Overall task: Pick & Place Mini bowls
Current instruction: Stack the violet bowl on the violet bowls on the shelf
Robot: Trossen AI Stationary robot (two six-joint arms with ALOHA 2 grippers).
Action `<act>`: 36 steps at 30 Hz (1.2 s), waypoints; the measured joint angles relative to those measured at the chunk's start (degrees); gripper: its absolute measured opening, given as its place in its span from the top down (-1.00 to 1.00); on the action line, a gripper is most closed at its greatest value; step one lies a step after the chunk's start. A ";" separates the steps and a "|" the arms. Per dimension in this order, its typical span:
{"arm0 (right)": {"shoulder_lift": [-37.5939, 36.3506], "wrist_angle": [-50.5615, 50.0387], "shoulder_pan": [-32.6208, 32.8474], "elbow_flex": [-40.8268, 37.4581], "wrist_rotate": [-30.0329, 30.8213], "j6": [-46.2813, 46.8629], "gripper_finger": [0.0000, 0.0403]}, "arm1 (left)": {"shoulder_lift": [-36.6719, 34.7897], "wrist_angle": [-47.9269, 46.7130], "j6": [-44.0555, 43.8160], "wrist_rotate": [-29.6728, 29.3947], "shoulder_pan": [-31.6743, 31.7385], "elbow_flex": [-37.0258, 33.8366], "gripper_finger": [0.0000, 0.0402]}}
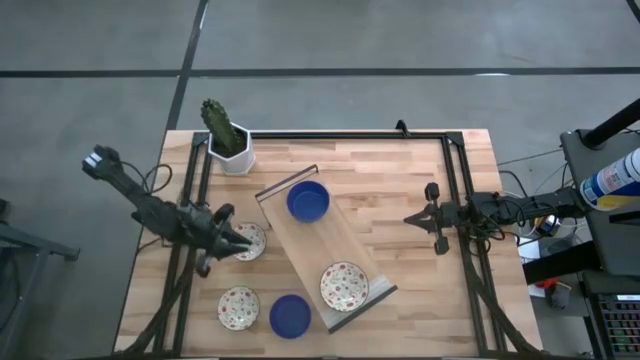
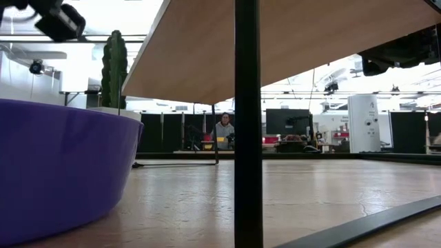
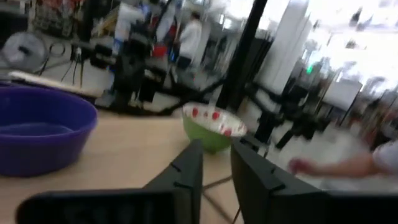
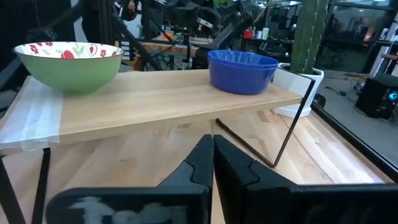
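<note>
A wooden shelf board (image 1: 322, 247) lies slantwise at mid-table. It carries a blue mini bowl (image 1: 308, 201) at its far end and a floral mini bowl (image 1: 344, 286) at its near end. On the table stand two floral bowls (image 1: 252, 241) (image 1: 238, 307) and a blue bowl (image 1: 289, 316). My left gripper (image 1: 242, 243) is over the left part of the first of these. In its wrist view its fingers (image 3: 217, 152) stand a little apart with nothing between them. My right gripper (image 1: 408, 217) is shut and empty at the table's right.
A cactus in a white pot (image 1: 228, 145) stands at the far left corner. A black frame (image 1: 455, 200) runs around the table. The shelf's black wire legs (image 4: 280, 134) stand on the table. The near blue bowl (image 2: 55, 172) fills the low view's left. A person (image 2: 224, 129) sits far behind.
</note>
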 joint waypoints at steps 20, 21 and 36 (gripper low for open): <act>0.80 0.08 -0.01 0.02 -0.12 -0.02 0.96 | 43.94 -25.80 -2.33 -1.66 -15.19 36.63 0.41; 0.84 0.15 -0.01 0.02 -0.11 -0.01 0.96 | 45.53 -26.70 -3.46 -1.74 -15.18 37.05 0.41; 1.11 0.10 0.00 0.02 -0.11 -0.01 0.96 | 60.94 -27.65 -9.73 2.91 -14.80 42.69 0.41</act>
